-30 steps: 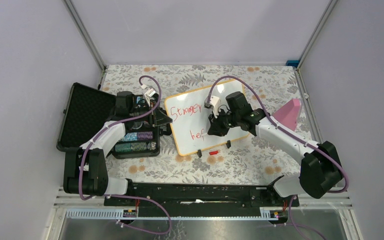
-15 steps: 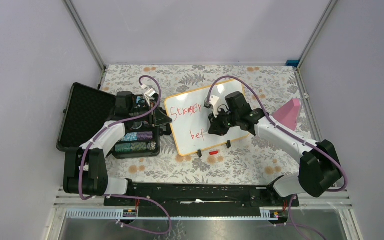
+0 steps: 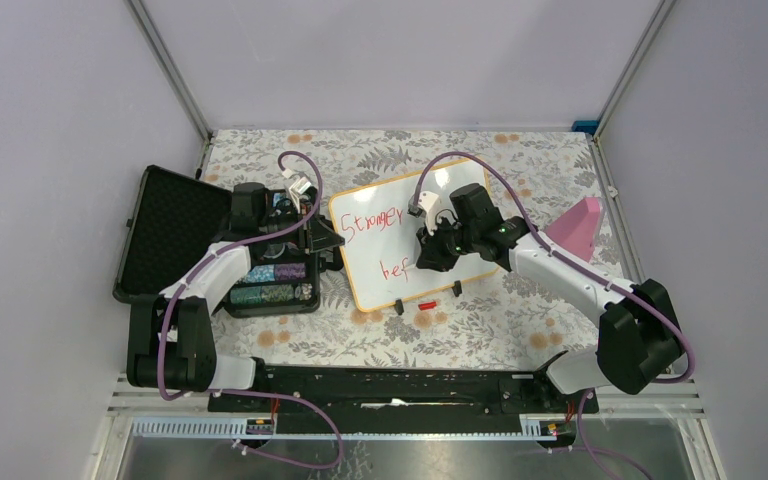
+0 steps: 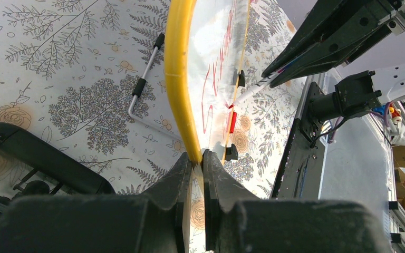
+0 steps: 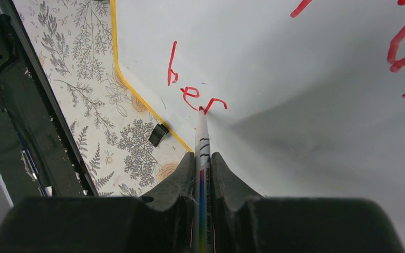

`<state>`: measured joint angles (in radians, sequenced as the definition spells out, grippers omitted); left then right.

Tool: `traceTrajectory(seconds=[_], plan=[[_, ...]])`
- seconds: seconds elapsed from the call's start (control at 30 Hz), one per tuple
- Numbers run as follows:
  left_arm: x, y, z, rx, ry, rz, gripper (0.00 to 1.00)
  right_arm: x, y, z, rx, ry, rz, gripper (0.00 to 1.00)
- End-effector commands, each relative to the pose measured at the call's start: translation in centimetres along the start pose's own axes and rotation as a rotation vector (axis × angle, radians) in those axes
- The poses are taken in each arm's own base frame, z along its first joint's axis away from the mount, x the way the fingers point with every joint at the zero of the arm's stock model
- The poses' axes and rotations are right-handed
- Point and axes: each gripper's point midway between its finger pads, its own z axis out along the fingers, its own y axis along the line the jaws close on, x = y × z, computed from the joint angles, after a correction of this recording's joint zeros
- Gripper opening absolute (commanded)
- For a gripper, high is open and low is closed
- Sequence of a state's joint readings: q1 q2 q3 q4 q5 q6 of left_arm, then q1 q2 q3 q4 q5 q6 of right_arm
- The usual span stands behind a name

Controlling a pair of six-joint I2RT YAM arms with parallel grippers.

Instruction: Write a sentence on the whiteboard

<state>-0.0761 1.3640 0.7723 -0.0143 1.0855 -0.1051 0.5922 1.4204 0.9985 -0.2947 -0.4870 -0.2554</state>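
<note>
— Where's the whiteboard (image 3: 365, 255)?
— Centre of the top view, on the floral table (image 3: 480, 320). The left gripper (image 4: 198, 155) pinches its yellow left edge.
— And the right gripper (image 5: 203, 161)?
— Clamped around a marker (image 5: 202, 139), whose tip touches the board at the red "bef".

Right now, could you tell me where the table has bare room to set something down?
Free: the far strip behind the whiteboard, and the near strip between it and the base rail, bar a red cap. Crowded: black case left, pink wedge right.
</note>
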Motion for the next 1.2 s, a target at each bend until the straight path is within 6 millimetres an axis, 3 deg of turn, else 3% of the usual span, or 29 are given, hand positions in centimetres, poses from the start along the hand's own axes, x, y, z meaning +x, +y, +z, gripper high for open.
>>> traceTrajectory(seconds=[0.0, 0.5, 0.77, 0.97, 1.17], plan=[[-0.7, 0.4, 0.0, -0.022, -0.006, 0.077, 0.00, -1.9, -1.7, -0.9, 0.076, -0.056, -0.026, 0.00], [-0.8, 0.6, 0.1, -0.025, -0.004, 0.071, 0.00, -1.5, -2.4, -1.9, 0.084, -0.057, -0.015, 0.00], [-0.8, 0.6, 0.1, -0.024, -0.005, 0.076, 0.00, -2.3, 0.4, -3.0, -0.040, -0.082, -0.031, 0.00], [-0.8, 0.6, 0.1, -0.023, -0.004, 0.075, 0.00, -1.0, 0.7, -3.3, -0.036, -0.054, -0.017, 0.00], [-0.8, 0.5, 0.1, -0.023, -0.005, 0.077, 0.00, -0.3, -0.3, -3.4, 0.013, -0.049, 0.010, 0.00]])
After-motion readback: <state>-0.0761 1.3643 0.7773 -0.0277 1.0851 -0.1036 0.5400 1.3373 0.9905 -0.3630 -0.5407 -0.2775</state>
